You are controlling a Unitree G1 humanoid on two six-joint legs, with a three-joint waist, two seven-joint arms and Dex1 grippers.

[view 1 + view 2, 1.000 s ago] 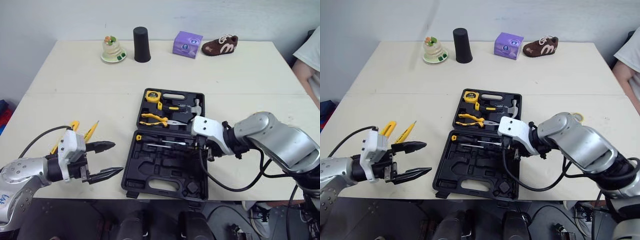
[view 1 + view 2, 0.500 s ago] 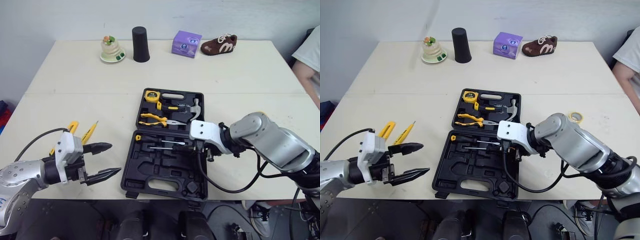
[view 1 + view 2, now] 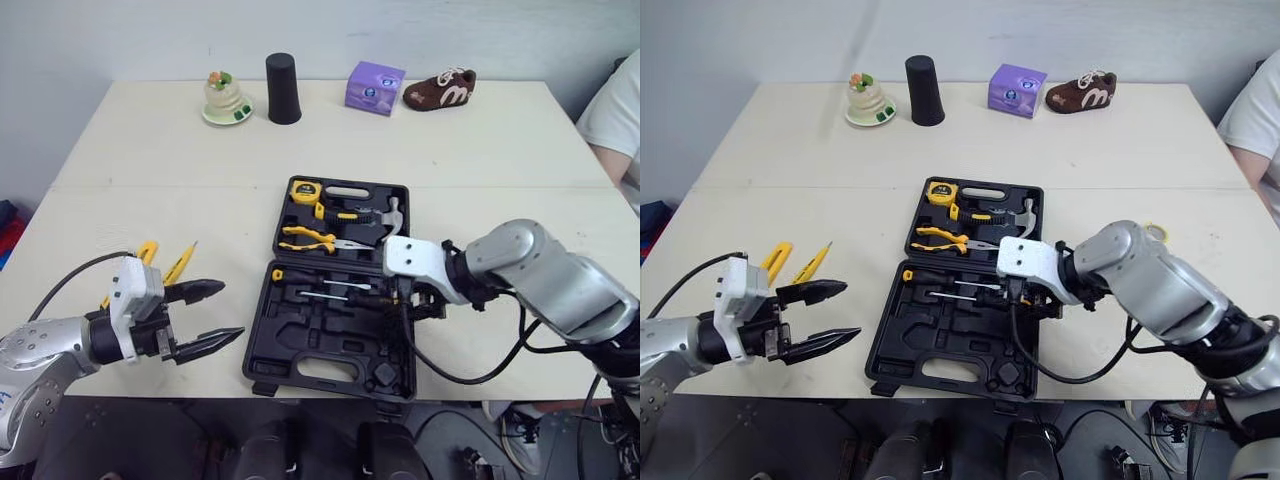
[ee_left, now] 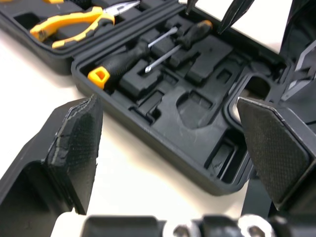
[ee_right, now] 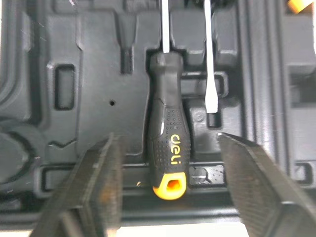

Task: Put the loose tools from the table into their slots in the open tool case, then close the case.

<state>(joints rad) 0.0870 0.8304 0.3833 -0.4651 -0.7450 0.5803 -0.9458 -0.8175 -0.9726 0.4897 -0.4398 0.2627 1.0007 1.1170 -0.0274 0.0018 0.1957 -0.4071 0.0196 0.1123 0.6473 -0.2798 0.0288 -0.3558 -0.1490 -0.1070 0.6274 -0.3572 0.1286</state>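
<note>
The broad beige wooden table carries the open black plastic tool case at its middle. The right gripper hangs over the right side of the case's near half. It has edged slightly right in the last half second, and its fingers now stand wide apart, holding nothing. The left gripper has barely moved: it hovers near the table's near left edge, also spread wide and empty. The black-handled screwdriver with an orange end lies in its moulded slot between the right fingers, touched by neither, so that tool looks stowed. Two slim yellow tools lie loose on the table just beyond the left gripper, probably next; the case is not yet closed.
</note>
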